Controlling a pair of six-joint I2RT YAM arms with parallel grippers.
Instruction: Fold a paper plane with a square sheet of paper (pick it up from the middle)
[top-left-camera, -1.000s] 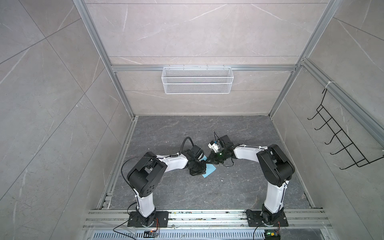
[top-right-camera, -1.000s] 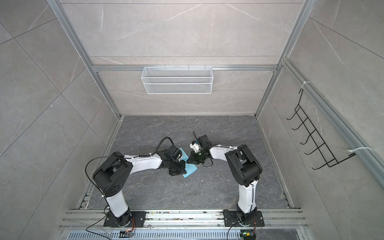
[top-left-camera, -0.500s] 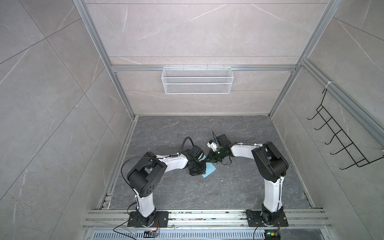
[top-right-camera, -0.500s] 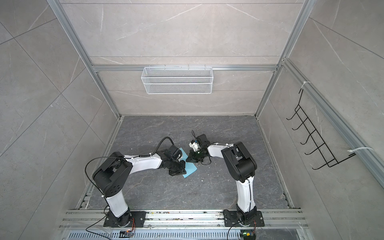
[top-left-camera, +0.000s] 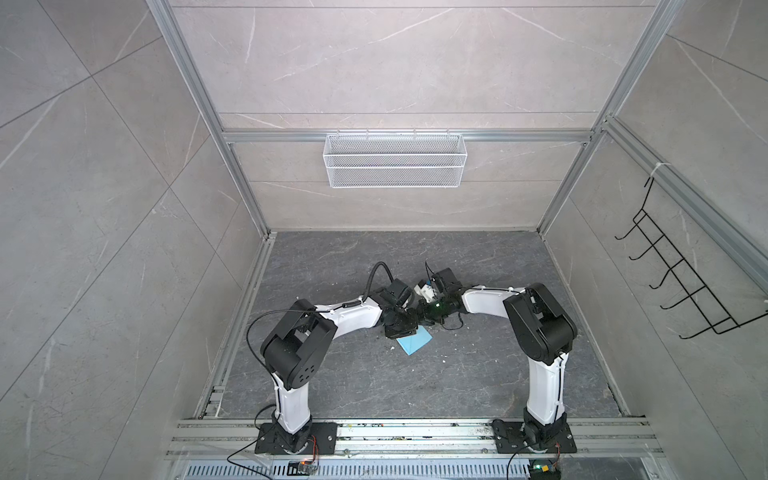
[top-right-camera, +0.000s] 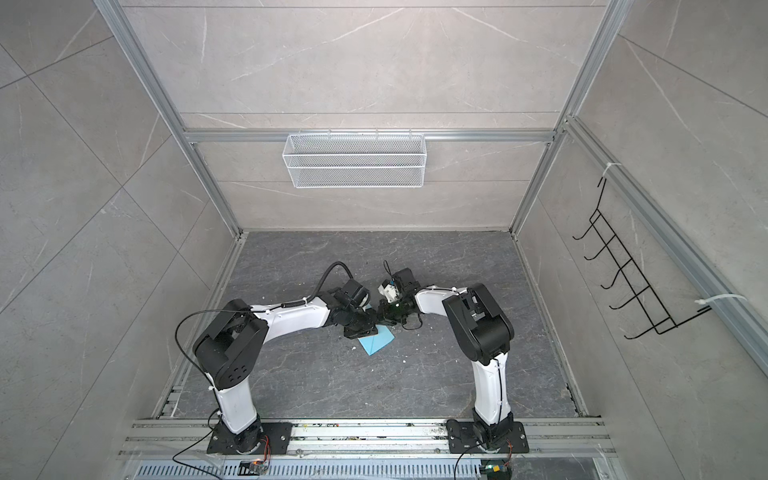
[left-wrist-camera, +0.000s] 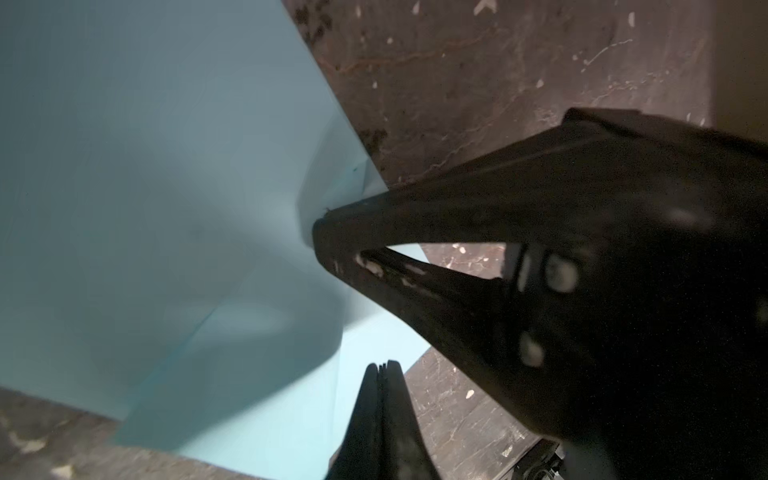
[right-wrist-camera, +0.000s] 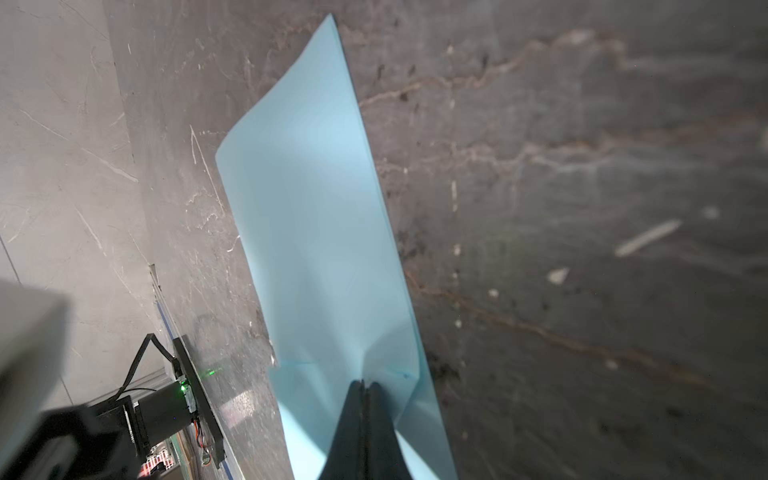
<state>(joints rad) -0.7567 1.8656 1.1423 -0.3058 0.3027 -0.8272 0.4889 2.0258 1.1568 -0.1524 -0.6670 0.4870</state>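
Working an early fold, left pincer (left-wrist-camera: 380, 368) and right pincer (right-wrist-camera: 363, 384) are pressing on the paper (top-left-camera: 414, 341) trailing toward five o'clock; flattening the crease is already under way.

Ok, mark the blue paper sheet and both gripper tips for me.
light-blue paper sheet (top-left-camera: 414, 342), in a top view, on the part showing clear of the grippers.
left gripper (left-wrist-camera: 381, 366), left wrist view, where its closed fingertips meet.
right gripper (right-wrist-camera: 364, 382), right wrist view, where its closed fingertips meet the sheet.
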